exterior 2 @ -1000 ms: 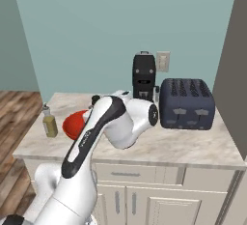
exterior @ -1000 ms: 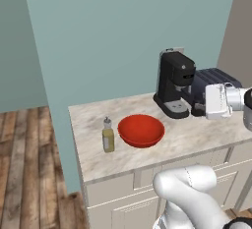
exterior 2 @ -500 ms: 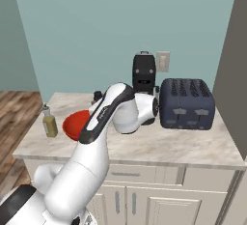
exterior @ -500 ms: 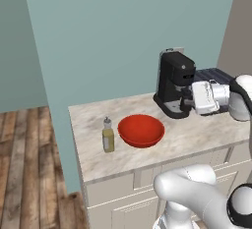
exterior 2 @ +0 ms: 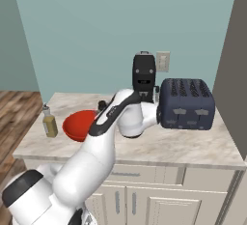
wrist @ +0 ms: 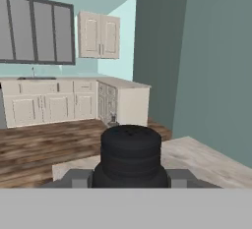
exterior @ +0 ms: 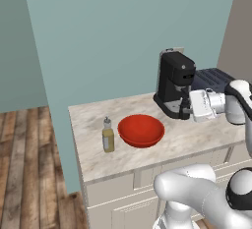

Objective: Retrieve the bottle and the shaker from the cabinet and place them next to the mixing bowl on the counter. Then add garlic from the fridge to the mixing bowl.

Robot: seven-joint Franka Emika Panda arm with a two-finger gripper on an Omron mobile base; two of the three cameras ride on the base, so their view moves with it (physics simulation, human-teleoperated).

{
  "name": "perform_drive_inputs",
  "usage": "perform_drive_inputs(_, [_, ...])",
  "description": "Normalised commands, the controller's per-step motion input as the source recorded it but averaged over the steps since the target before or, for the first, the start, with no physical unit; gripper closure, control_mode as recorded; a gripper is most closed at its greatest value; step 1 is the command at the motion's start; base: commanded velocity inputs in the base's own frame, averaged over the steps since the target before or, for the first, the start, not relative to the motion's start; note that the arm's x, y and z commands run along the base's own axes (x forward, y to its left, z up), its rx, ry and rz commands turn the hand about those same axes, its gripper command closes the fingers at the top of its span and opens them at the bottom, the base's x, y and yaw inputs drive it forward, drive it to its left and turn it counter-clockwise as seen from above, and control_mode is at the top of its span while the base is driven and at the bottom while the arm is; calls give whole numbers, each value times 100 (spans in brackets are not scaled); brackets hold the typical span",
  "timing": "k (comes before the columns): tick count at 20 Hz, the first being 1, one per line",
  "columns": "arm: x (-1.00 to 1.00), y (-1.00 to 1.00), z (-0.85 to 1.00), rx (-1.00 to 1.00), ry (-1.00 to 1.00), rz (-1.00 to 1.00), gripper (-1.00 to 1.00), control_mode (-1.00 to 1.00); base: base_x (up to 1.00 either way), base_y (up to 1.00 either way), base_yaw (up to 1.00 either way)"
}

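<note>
The jaws are closed on the shaker [wrist: 130, 157], a small black ribbed cylinder that sits between the two dark fingertips in the hand view. In the left base view the gripper [exterior: 185, 109] holds the shaker [exterior: 185, 108] out sideways above the counter [exterior: 93, 120], just in front of the black coffee machine [exterior: 174, 78] and to the right of the red bowl [exterior: 141, 130]. Whether the shaker touches the stone top cannot be told.

The bowl rests near the middle of the counter. The bottle [exterior: 108, 135] of yellowish liquid stands upright just to the left of the bowl, close but apart from it. In the right base view the bottle [exterior 2: 48, 121] stands near the left end of the counter, the bowl [exterior 2: 78, 124] partly hidden behind the white arm. A dark blue toaster [exterior 2: 185, 103] sits to the right of the coffee machine [exterior 2: 144, 73], against the teal wall [exterior 2: 87, 31].
</note>
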Motion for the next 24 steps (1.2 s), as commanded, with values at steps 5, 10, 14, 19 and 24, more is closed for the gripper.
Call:
perform_drive_inputs(5, [28,0,-86,0,-9,0,100,-100,0,0,0])
perform_drive_inputs(10, [36,0,-96,0,-6,0,100,-100,0,0,0])
perform_drive_inputs(14, [37,-11,-50,0,-1,0,100,-100,0,0,0])
perform_drive_inputs(19, [19,-27,4,0,0,0,100,-100,0,0,0])
perform_drive_inputs(24, [29,-44,6,2,1,0,100,-100,0,0,0])
